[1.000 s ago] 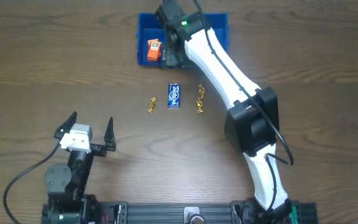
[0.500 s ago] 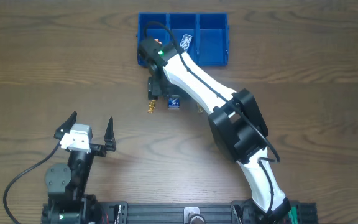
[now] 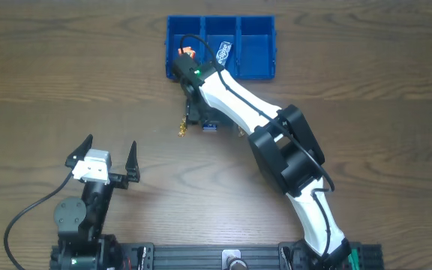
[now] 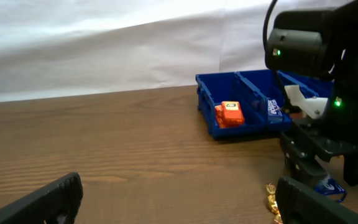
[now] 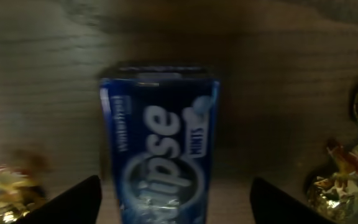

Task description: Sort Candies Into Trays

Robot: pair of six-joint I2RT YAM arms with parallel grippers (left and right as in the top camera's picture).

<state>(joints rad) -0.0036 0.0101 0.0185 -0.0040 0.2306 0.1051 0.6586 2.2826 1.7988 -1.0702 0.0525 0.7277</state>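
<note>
A blue gum pack (image 5: 157, 143) lies on the wooden table just below the blue three-compartment tray (image 3: 269, 46). My right gripper (image 5: 179, 208) hangs open right above the pack, one finger at each side of it. From above, the right gripper (image 3: 199, 112) hides most of the pack (image 3: 209, 126). One gold-wrapped candy (image 3: 181, 130) lies left of the pack, and more gold candies (image 5: 353, 162) lie to its right. An orange candy (image 3: 187, 52) sits in the tray's left compartment, a blue-white one (image 3: 225, 51) in the middle. My left gripper (image 3: 107, 154) stands open at the near left, holding nothing.
The tray's right compartment (image 3: 257, 46) holds nothing. The right arm (image 3: 276, 142) stretches diagonally across the middle of the table. In the left wrist view, the tray (image 4: 205, 112) stands beyond the right gripper (image 4: 309, 165), with bare wood on the left.
The right gripper has moved from over the tray down to the blue pack on the table and settled low over it. The left arm has kept still.
</note>
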